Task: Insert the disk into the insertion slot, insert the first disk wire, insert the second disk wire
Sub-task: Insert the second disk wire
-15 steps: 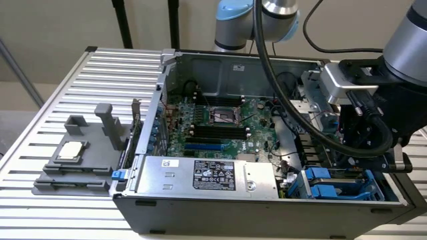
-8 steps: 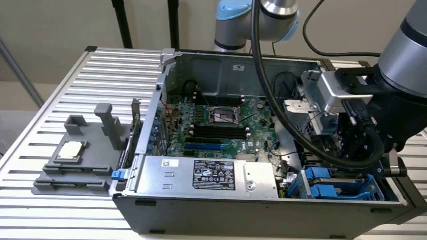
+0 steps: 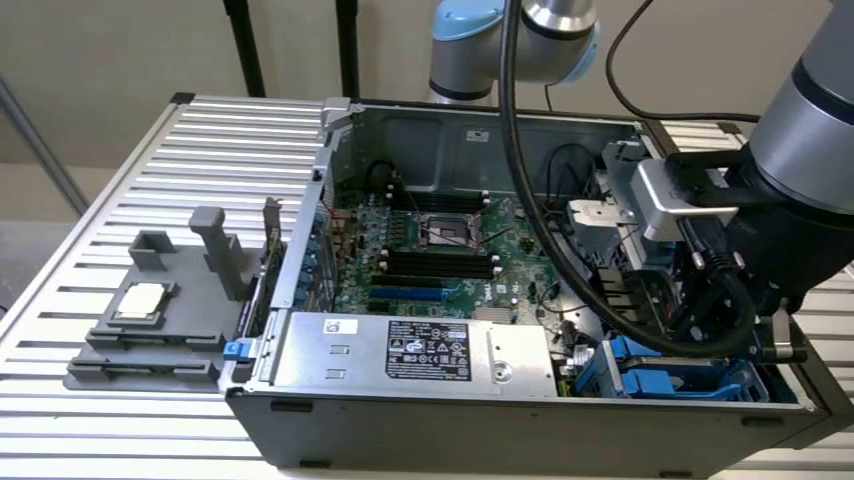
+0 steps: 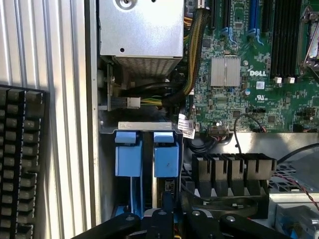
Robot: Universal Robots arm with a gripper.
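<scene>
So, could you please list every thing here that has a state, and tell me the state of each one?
Computer case: open, side panel off.
Insertion slot: holds blue carriers, seated side by side.
Disk: standing in the slot, blue carrier end showing.
Gripper: shut, close over the disk's carrier.
Power-supply box: mounted in the case, label up.
Processor socket: empty frame on the motherboard.
Grey stand: on the table, a chip lying on it.

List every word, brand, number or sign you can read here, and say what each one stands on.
"DELL": white lettering on the green motherboard, beside the silver heatsink.
Black label on the power-supply box: print too small to read.
White sticker on the power-supply box: unreadable.
White tag on a cable near the blue clips: print too blurred to read.
</scene>
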